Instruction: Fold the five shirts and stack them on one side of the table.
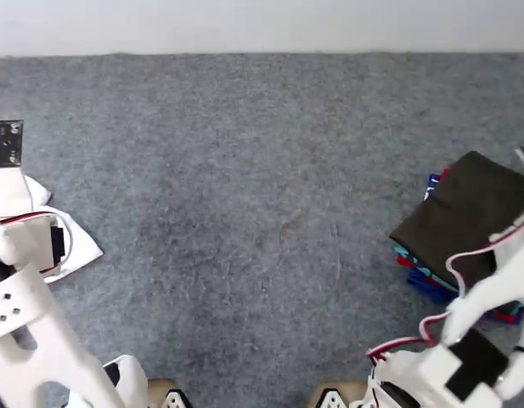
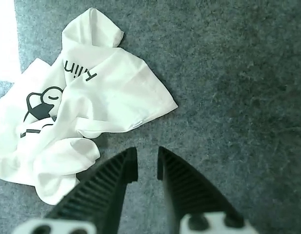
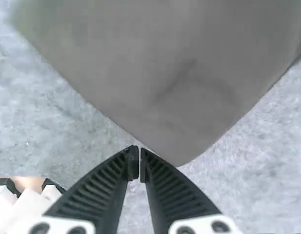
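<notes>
The grey-covered table (image 1: 262,170) carries shirts at its two sides. From the high view, the left arm (image 1: 24,340) stands over the left edge. A white shirt (image 1: 79,246) pokes out from under it, mostly covered by the arm. The left wrist view shows far more of that shirt: the white shirt (image 2: 91,97) lies crumpled and unfolded, with black print on its front and one sleeve flung outward. The left tool (image 2: 146,158) hangs just beside the shirt's near edge. Its two ribbed fingers are parted by a narrow gap with only bare table between them, so it grips nothing.

At the right side sits the stack of folded shirts (image 1: 465,229). A dark shirt (image 1: 478,204) lies on top, and the lower shirts (image 1: 427,285) show blue, red and teal edges beneath it. The right arm (image 1: 474,340) overlaps the stack's near corner. In the right wrist view those coloured layers are hidden, and the dark shirt (image 3: 155,73) appears as one smooth surface with a rounded corner. The right tool (image 3: 138,157) points at that corner, its fingers drawn together to a thin slit and gripping nothing. The tips seem to meet the cloth's edge, but I cannot tell for sure whether they touch it.
</notes>
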### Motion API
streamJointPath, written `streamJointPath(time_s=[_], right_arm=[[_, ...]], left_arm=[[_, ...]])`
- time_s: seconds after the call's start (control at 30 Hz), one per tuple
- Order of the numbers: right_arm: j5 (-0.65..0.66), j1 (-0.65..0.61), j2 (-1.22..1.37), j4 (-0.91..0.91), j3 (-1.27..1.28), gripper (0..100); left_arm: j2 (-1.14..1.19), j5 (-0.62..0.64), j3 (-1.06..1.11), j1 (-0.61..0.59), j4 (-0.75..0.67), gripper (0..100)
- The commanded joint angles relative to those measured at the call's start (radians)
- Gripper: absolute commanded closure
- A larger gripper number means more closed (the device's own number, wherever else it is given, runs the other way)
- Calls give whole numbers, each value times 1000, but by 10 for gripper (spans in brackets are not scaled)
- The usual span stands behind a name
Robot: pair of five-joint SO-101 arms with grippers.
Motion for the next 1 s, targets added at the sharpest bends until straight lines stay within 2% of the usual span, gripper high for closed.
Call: streamJointPath(time_s=[0.0,0.1,0.2,0.37,0.63,0.77,0.97], right_arm=[[-26,-77,-137,44,-26,988],[-98,-150,-242,44,31,987],[-133,-219,-323,44,117,987],[-206,-295,-412,44,281,987],[-258,-306,-504,44,470,987],[-258,-306,-550,44,496,987],[-258,-306,-599,44,496,987]], left_arm=[[41,-8,19,0,-32,914],[124,-20,77,0,-83,912],[239,-106,116,-2,-115,872],[465,-167,74,-18,-172,820],[807,-241,-107,-35,-216,819],[971,-235,-208,-34,-276,823],[1214,-233,-321,-11,-281,852]])
